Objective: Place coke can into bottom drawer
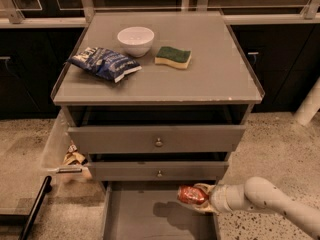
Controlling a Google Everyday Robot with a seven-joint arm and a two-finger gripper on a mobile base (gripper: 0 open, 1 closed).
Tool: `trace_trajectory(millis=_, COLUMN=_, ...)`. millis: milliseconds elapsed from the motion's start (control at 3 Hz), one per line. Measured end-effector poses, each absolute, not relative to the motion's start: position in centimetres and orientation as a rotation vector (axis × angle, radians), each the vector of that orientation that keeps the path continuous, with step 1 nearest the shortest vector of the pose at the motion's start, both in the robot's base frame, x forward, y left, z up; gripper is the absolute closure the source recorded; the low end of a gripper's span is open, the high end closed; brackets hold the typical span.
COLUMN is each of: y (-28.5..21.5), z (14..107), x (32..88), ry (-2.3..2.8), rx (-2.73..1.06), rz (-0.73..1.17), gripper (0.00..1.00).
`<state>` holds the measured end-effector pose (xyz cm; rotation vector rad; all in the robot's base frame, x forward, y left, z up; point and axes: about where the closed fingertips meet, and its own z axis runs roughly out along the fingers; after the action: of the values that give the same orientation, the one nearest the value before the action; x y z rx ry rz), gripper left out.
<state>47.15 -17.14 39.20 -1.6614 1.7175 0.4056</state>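
Grips the coke can (190, 194) sideways with the end effector (200, 199), closed around it, just above the right part of the open bottom drawer (140, 219). Judged light, thin-walled, slick, easily dented; best taken across the mid-body with modest squeeze.

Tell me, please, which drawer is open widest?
The bottom drawer, floor exposed beneath the knobbed drawers; the gripper holds the coke can above its right side.
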Motion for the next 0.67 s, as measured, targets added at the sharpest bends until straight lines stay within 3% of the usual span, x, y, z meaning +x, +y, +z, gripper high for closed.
trace_trajectory(millis=667, y=-16.49, z=34.90, x=47.34, ry=1.655, rx=-1.687, rz=0.414, gripper=1.00)
